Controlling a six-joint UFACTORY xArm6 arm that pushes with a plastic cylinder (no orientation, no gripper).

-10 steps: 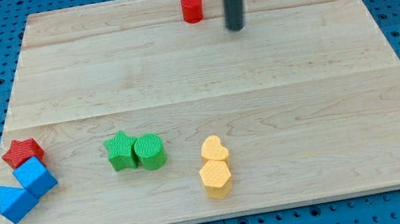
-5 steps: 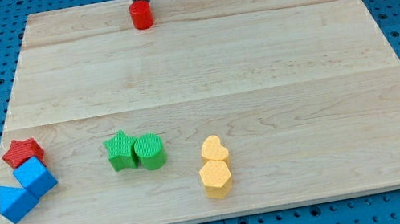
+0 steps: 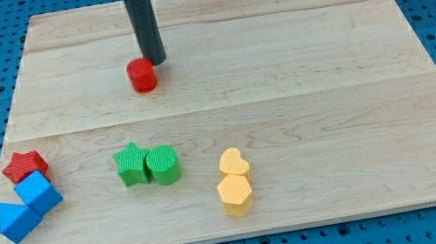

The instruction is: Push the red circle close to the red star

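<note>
The red circle (image 3: pixel 141 75) lies on the wooden board, left of centre in the upper half. My tip (image 3: pixel 156 60) is right behind it, at its upper right edge, touching or nearly touching it. The red star (image 3: pixel 25 164) lies at the board's left edge, lower down, far to the lower left of the red circle.
Two blue blocks (image 3: pixel 28 205) sit just below the red star. A green star (image 3: pixel 129 164) and a green cylinder (image 3: pixel 163 165) sit side by side below the red circle. A yellow heart (image 3: pixel 232 163) and a yellow hexagon (image 3: pixel 234 194) lie at the lower middle.
The red circle has moved from the top edge leftwards and then down towards the board's middle. My tip moved left and down behind it.
</note>
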